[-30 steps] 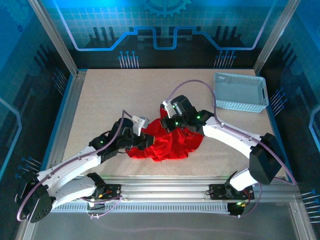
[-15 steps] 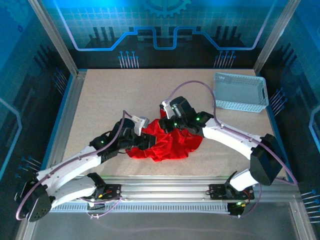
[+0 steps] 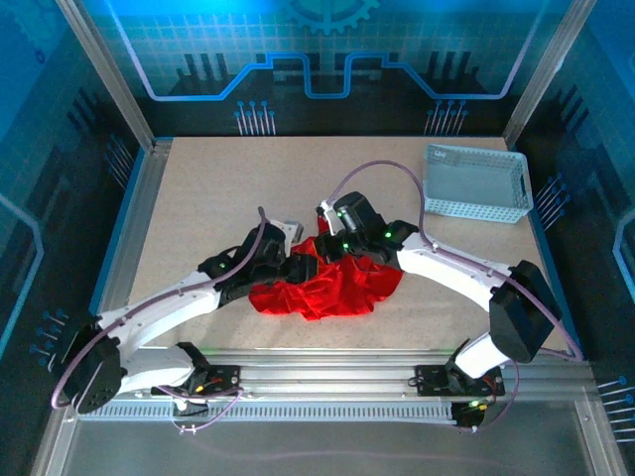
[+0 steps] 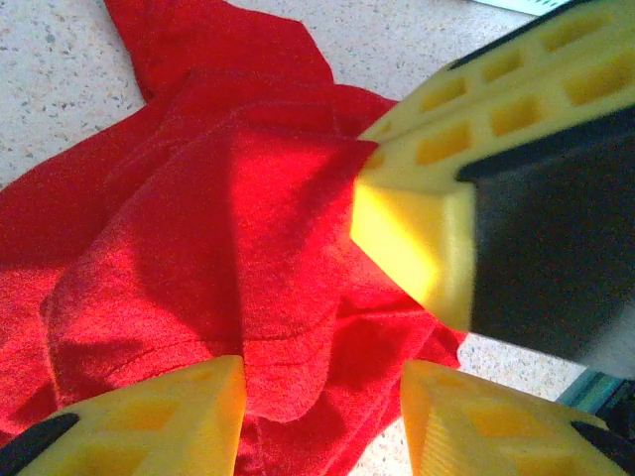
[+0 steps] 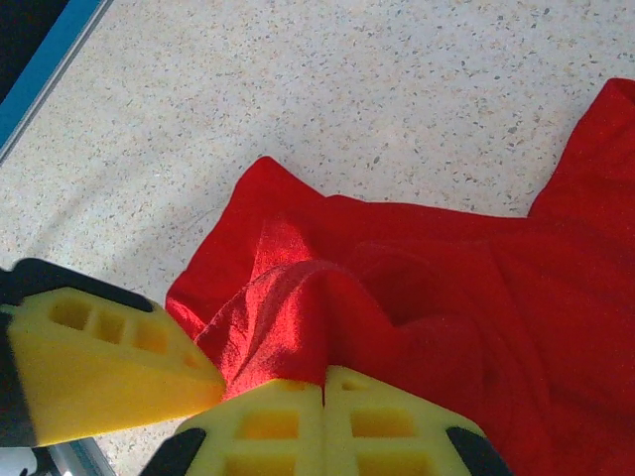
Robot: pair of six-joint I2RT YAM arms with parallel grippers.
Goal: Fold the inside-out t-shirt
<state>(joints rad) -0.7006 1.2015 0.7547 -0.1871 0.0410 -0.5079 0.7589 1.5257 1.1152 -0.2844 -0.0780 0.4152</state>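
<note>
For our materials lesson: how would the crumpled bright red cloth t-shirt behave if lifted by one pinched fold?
The bright red cloth t-shirt lies in soft, creased heaps, so it would probably sag and drape, not hold shape. The right gripper holds it by a thin fold, so it seems light; its matte weave probably won't slip.

red t-shirt [image 3: 332, 288] bunched in a wrinkled heap on the worktop [image 3: 218, 188], centre, toward near edge. not spread flat. 1 fold stands up in a peak.
</note>
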